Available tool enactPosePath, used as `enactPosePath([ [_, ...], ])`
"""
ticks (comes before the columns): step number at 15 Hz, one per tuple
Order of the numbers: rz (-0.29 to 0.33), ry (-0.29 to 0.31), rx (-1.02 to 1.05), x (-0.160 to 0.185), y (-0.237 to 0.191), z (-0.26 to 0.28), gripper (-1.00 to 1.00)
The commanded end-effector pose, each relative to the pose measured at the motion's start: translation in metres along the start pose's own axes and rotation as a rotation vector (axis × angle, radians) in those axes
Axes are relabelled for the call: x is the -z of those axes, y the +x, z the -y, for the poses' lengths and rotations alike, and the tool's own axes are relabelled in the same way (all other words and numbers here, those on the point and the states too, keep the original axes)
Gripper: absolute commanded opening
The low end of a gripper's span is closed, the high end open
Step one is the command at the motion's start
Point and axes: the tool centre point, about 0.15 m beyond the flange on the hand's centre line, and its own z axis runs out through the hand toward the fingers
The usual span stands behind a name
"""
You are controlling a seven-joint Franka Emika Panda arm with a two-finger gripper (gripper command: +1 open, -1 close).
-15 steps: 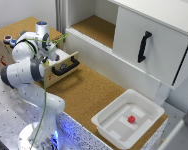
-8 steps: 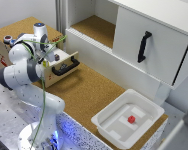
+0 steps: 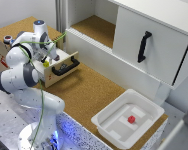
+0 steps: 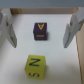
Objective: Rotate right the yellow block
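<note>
Gripper [image 4: 39, 29] fingers spread, holding nothing, above small bright yellow lettered block [image 4: 35, 65] and purple lettered cube [image 4: 40, 30] beyond it.

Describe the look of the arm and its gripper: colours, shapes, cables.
The arm is white with rounded, bulbous segments and dark grey bands at the joints. A thin green-yellow cable runs down along it to the base. In the wrist view, the gripper shows two pale grey, flat fingers.

The yellow block [image 4: 34, 66], short of the open gripper [image 4: 40, 31], bears a dark "N" lying sideways. The purple block [image 4: 40, 30] between the fingers shows a yellow "A".
</note>
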Motion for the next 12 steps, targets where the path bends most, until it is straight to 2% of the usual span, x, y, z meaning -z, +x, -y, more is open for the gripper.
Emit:
enactPosePath([
  [1, 0.058, -0.091, 0.111, 0.004, 0.045, 0.002, 1.0],
  [4, 0.086, -0.08, 0.094, -0.022, 0.07, -0.001, 1.0],
  [7, 0.121, -0.023, 0.057, -0.046, 0.084, 0.002, 1.0],
  [12, 0.155, -0.017, 0.069, -0.067, 0.087, 0.018, 1.0],
])
